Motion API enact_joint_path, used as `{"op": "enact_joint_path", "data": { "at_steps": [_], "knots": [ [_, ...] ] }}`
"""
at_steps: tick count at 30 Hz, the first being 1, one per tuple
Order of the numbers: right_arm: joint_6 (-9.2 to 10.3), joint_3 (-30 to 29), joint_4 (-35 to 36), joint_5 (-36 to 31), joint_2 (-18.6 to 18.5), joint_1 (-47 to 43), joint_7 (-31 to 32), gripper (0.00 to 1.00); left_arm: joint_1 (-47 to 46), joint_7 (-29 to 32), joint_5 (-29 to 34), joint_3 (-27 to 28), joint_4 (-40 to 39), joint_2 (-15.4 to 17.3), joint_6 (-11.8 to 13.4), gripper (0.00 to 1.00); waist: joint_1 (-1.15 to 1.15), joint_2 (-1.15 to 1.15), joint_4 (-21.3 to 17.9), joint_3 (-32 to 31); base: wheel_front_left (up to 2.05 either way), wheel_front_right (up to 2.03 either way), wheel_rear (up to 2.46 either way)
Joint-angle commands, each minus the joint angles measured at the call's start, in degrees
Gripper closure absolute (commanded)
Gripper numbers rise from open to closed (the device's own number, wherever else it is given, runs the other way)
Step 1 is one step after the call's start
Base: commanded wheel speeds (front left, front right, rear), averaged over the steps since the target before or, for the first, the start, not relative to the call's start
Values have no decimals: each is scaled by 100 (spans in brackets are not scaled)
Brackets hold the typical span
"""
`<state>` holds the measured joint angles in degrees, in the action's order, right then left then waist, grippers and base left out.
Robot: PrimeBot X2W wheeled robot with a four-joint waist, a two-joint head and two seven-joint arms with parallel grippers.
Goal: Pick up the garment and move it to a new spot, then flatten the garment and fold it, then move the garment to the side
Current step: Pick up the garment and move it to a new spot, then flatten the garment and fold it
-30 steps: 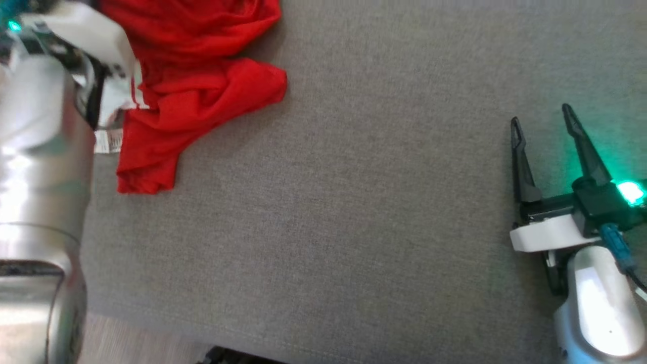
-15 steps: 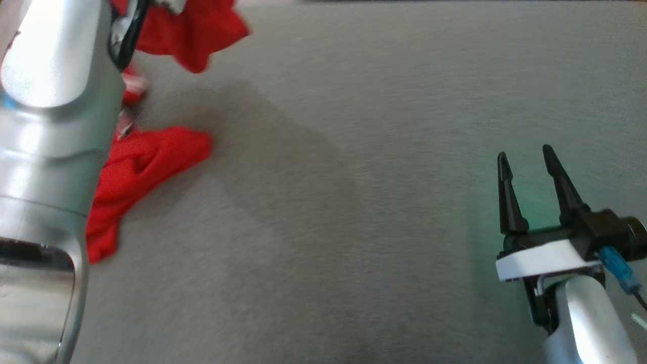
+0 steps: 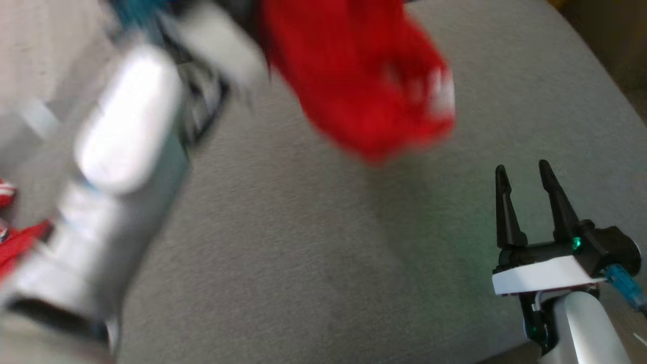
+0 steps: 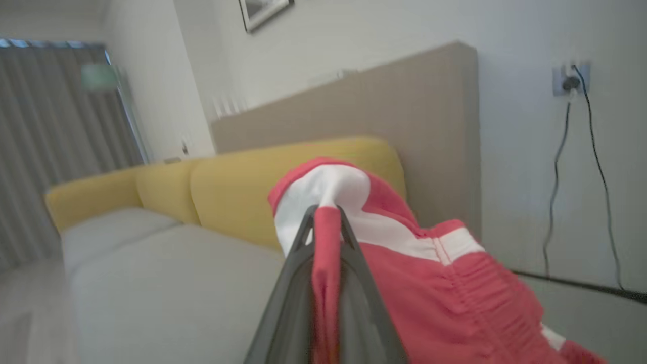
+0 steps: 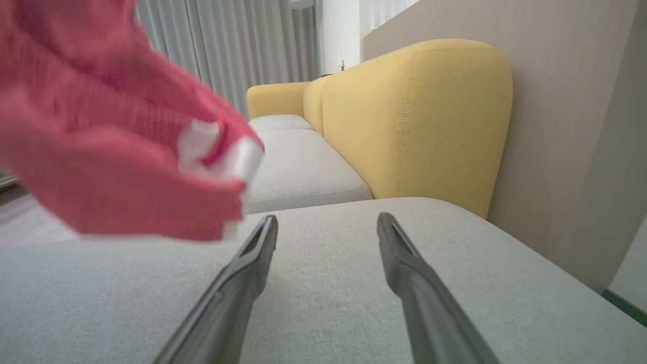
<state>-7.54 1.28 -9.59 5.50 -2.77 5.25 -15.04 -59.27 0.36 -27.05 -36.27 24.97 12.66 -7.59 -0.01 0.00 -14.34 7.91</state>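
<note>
Lifted from the cushion (image 3: 303, 253), the motion-blurred red garment (image 3: 354, 86) hangs pinched in the left gripper (image 4: 326, 210), its top cut off, while the right gripper (image 3: 521, 168) sits spread near the cushion's right edge.

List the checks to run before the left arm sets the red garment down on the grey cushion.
1. Left gripper shut on the red garment: ok, fabric is pinched between the jaws.
2. Garment fully off the grey cushion: cannot tell; the head view is blurred, and red cloth shows at its left edge.
3. Right gripper open and empty: ok.
4. Right gripper apart from the garment: ok.
5. Bare cushion between the arms for a landing spot: ok.
</note>
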Motion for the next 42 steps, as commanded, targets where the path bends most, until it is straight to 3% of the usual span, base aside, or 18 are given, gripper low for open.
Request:
{"op": "enact_joint_path", "data": {
  "at_steps": [1, 5, 6, 7, 12, 16, 19, 22, 28, 32, 42],
  "knots": [
    [5, 157, 206, 36, -11, 108, 4, 0, 108, -41, -38, 93, -67, 223, 11, 100, 1, 0, -125, 95, 0, 0, 0],
    [5, 208, 174, 93, -11, 155, 4, 0, 1175, -538, -28, -169, 524, 148, 96, 100, 1, 0, -64, 348, 0, 0, 0],
    [5, 220, 155, 87, -11, 168, 4, 0, 1365, -745, 45, -234, 757, 139, 144, 63, 1, 0, -31, 398, 0, 0, 0],
    [5, 225, 133, 78, -11, 181, 4, 0, 1526, -961, 128, -287, 1011, 127, 224, 0, 1, 0, 7, 434, 0, 0, 0],
    [5, 92, 55, -10, -11, 130, 4, 0, 2192, -1518, 142, 3, 1649, -235, 852, 0, 1, 0, 384, 447, 0, 0, 0],
    [5, -4, 11, -89, -11, 22, 4, 0, 2980, -1532, 410, 802, 577, -432, 1412, 0, 1, 0, 828, 284, 0, 0, 0],
    [5, -50, -5, -84, -11, -109, 4, 0, 3853, -1533, 731, 1384, -371, -585, 1618, 0, 1, 0, 1166, 59, 0, 0, 0],
    [5, -109, -41, -81, -11, -295, 4, 0, 4661, -1534, 1032, 1870, -1254, -756, 1610, 0, 1, 0, 1473, -183, 0, 0, 0],
    [5, -65, 204, -59, -11, -657, 4, 0, 5844, -1535, 1596, 2248, -2303, -917, 1308, 0, 1, 0, 1882, -501, 0, 0, 0],
    [5, -24, 308, -177, -11, -926, 4, 0, 6201, -1535, 1841, 2324, -2388, -952, 1177, 0, 1, 0, 2006, -650, 0, 0, 0],
    [5, 98, 270, -247, -10, -1174, 4, 0, 6319, -1535, 1940, 2460, -2374, -976, 1258, 0, 1, 0, 2030, -726, 0, 0, 0]
  ]
}}
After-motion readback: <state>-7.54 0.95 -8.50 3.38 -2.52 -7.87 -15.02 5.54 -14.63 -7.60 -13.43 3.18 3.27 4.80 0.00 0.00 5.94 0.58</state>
